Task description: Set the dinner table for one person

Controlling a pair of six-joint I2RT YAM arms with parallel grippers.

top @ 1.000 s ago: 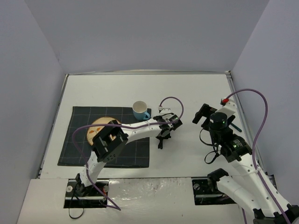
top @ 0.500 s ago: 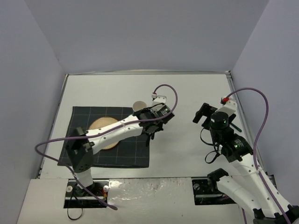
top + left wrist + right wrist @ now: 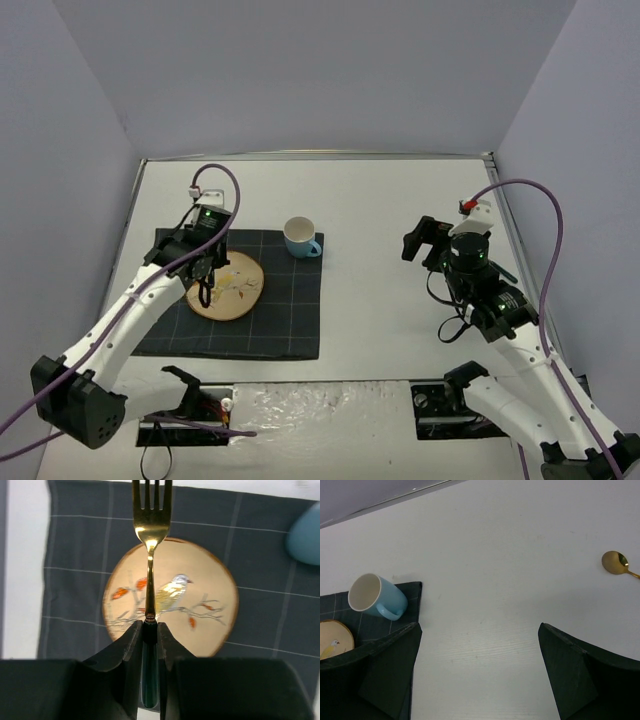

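White dinner table [image 3: 372,300] w/ placemat [image 3: 290,320], spoon [image 3: 615,562].

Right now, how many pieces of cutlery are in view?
2. A gold fork, clamped in the left end effector over the plate; a gold spoon lying on the table, at the right edge of the right wrist view. More may be hidden.

The fork [image 3: 151,510] and spoon [image 3: 615,562] are polished gold-coloured metal, mirror-bright. The placemat [image 3: 75,555] is matt woven cloth; on it, the mug [image 3: 387,602] looks glazed, and the worktop [image 3: 510,555] smooth matt white.
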